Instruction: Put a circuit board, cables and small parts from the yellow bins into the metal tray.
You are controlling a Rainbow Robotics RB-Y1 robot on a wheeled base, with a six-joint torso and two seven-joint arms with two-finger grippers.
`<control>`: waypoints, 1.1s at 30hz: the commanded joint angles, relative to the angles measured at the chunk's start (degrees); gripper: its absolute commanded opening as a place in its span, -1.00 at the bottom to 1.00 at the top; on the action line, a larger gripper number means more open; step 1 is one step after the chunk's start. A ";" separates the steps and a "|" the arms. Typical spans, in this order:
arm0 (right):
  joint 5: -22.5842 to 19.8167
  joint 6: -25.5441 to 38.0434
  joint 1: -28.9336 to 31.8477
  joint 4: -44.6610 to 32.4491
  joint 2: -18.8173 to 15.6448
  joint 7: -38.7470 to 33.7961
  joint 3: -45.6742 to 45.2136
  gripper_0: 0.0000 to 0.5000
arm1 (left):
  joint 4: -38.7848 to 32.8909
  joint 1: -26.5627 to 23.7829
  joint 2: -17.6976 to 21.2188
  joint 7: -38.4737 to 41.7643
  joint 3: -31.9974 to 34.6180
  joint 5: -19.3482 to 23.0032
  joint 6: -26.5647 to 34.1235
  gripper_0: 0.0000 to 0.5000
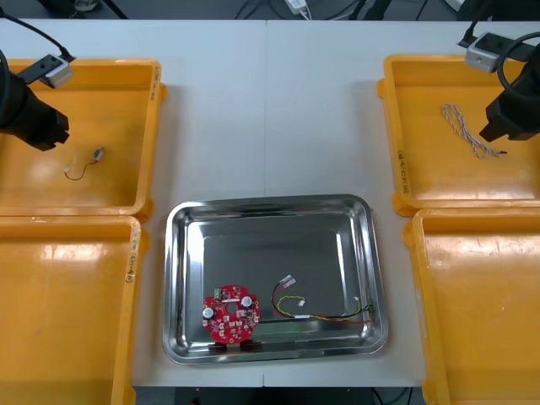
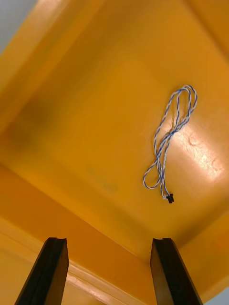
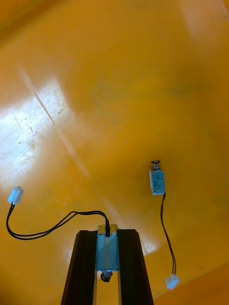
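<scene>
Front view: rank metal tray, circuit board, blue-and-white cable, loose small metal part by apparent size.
1. metal tray
2. circuit board and blue-and-white cable, alike in span, unranked
3. small metal part

Light grey tabletop (image 1: pixel 270 110), matte and evenly lit. Split by a thin straight seam (image 1: pixel 267 101) running from the far edge toward the near side, about midway across. Beyond the far edge, dark floor (image 1: pixel 194 8). On that floor, loose black cords (image 1: pixel 253 8) and a small white plug (image 1: pixel 297 7), just past the edge and close to the seam's far end. Below the near edge, a narrow dark strip (image 1: pixel 278 396). Seen from the right wrist too, as a pale grey sliver.
</scene>
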 commanded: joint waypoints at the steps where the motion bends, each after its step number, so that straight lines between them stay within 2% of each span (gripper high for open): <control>1: 0.89 0.22 -4.92 4.23 -1.95 3.75 -2.39 1.00 | -6.24 -2.22 2.81 2.50 2.68 -1.49 3.66 -1.00; 6: 0.71 -0.09 -5.71 8.80 -1.95 4.36 -3.09 1.00 | -12.83 -2.22 2.72 6.98 3.12 -2.98 8.67 -1.00; 16: 2.30 -4.75 -7.20 16.80 -1.86 5.68 -3.53 1.00 | -23.38 -2.22 1.05 18.41 3.12 -3.42 15.44 -1.00; 19: 2.38 -6.51 -7.20 18.29 -1.77 6.38 -3.53 1.00 | -26.01 -2.22 -0.44 22.36 3.12 -4.12 17.64 -1.00; 27: 2.82 -11.25 -7.38 21.90 -1.68 7.97 -3.53 1.00 | -33.75 -2.22 -7.56 31.68 3.04 -9.75 24.93 -1.00; 33: 2.73 -14.15 -7.73 24.62 -0.45 9.55 -3.53 1.00 | -37.97 -2.22 -13.01 37.04 2.95 -13.00 26.13 -1.00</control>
